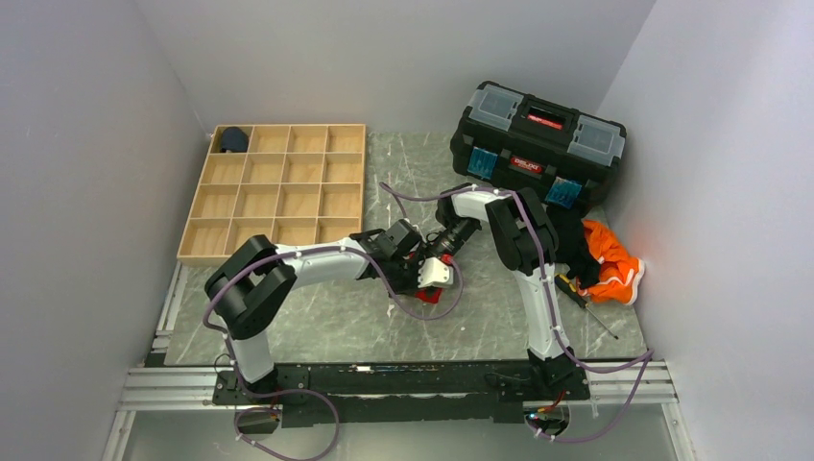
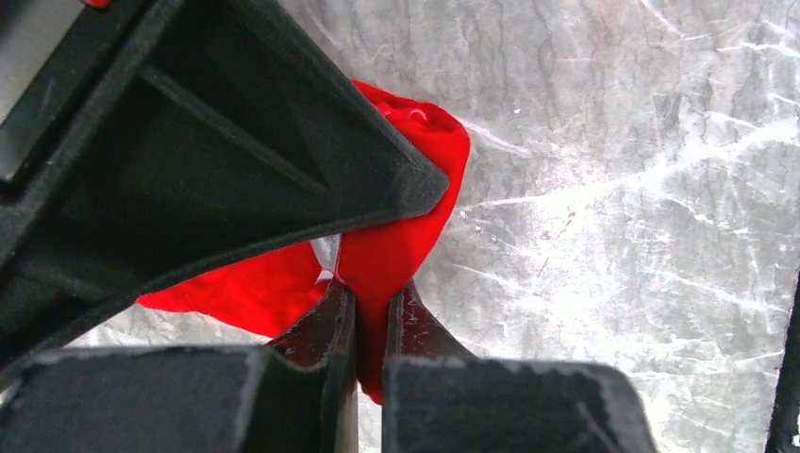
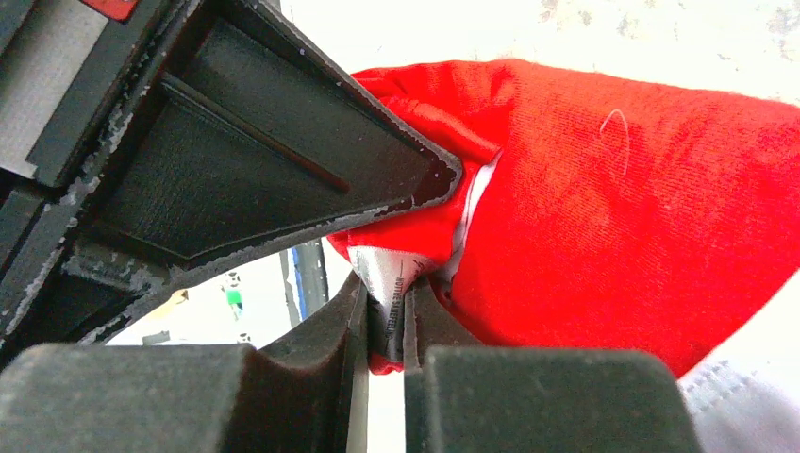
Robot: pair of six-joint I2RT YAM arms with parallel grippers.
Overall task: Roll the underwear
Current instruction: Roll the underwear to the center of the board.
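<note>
Two grips on red underwear (image 3: 613,208) over table (image 2: 613,189): left pincer (image 2: 371,316) clenched on fabric fold, right pincer (image 3: 385,326) clenched on white label.

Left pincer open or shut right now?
Shut: the left pincer clamps a fold of the underwear, jaws almost touching.

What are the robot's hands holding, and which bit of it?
Both hold the red underwear: the left hand pinches a fold of red cloth, the right hand pinches its white label.
</note>
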